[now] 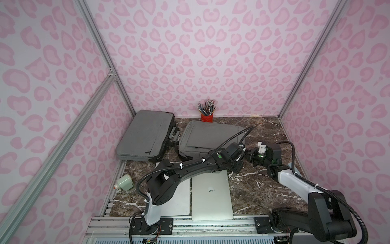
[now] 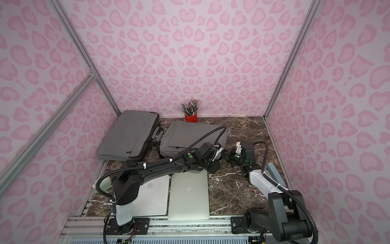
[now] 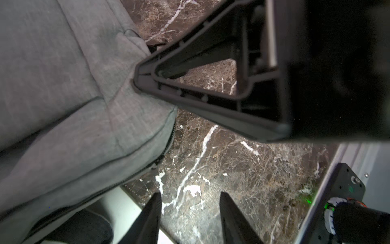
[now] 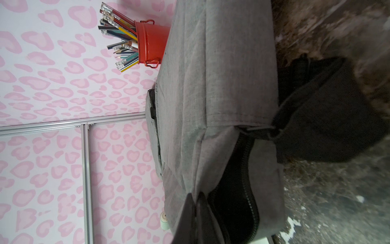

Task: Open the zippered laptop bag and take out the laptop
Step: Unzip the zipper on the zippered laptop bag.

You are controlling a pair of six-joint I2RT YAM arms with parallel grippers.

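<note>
One step looks done to us: the laptop bag (image 1: 211, 135), at twelve o'clock from the laptop (image 1: 211, 194) lying flat at six o'clock on the table (image 1: 263, 190), gapes unzipped, our right gripper (image 4: 196, 198) pinching its mouth fabric, our left gripper (image 3: 191, 211) half spread and empty, so taking out the laptop inside remains.

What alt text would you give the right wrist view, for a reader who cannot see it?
The right claw is shut on the edge of a grey bag, beside its unzipped, dark opening. Behind the bag stands a red bucket of pencils against a pink spotted wall.
</note>
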